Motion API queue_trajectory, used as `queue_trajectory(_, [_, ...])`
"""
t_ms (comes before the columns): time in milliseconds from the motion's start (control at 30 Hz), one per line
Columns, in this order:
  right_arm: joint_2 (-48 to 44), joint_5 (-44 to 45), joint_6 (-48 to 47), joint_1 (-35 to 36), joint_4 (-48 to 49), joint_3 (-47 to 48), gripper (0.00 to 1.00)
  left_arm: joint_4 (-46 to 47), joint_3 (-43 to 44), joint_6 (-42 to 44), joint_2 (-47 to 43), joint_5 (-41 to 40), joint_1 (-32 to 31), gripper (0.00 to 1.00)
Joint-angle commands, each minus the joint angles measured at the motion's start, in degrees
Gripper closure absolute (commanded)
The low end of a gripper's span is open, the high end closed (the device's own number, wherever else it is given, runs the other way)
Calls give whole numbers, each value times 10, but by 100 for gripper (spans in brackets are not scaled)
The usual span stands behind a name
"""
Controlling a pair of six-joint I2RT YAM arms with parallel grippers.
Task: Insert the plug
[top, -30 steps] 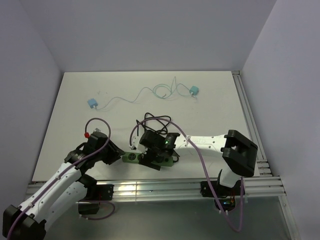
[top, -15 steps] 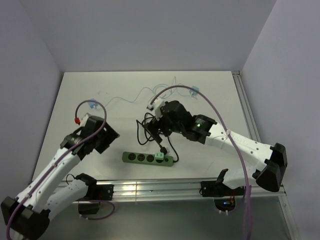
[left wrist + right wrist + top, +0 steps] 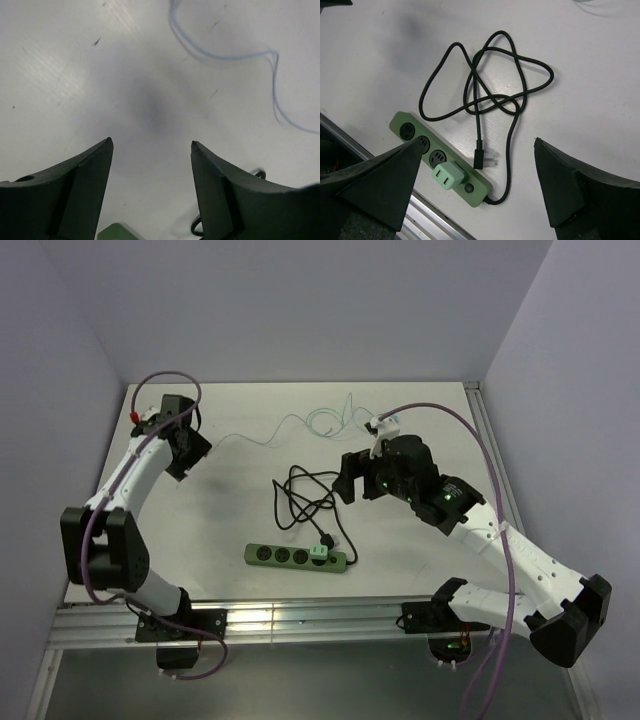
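Green power strip (image 3: 421, 144), black plug (image 3: 480, 157) against it, prongs (image 3: 493, 161) right-wrist only

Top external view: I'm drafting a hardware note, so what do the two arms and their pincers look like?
Both the left arm and right arm have white links with black joints, and a purple cable loops along each. A green light glows on the right arm. The left pincer and right pincer have dark, wedge-shaped fingers.
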Motion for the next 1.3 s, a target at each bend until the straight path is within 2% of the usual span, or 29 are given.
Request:
queue_trajectory(0, [-9,-7,18,-14,14,6,1,9,107,33,68,-38,18,30])
queue_trajectory(167, [-28,-11,14,-14,16,1,1,-90,331,70,281,-84,57,30])
queue_trajectory(233, [-40,-9,12,-15,23,-10,2,-113,389,90,355,-80,85,32])
queue_trajectory(300, [-47,-14,10,-15,34,-19,2,-96,422,127,381,-76,94,31])
queue_trajectory(567, [-42,-16,4,-17,42,-31,2,2,363,209,392,-49,110,27])
queue_trajectory(833, [-37,-26,4,-18,48,-40,1,71,321,222,379,-3,109,22])
queue_trajectory(1033, [-46,-24,2,-18,41,-42,2,61,341,227,405,3,109,21])
queue_trajectory(1133, [-52,-22,2,-18,38,-42,2,43,359,224,422,-2,109,23])
queue_trajectory(1267, [-53,-21,1,-17,37,-40,2,52,338,223,421,5,109,27])
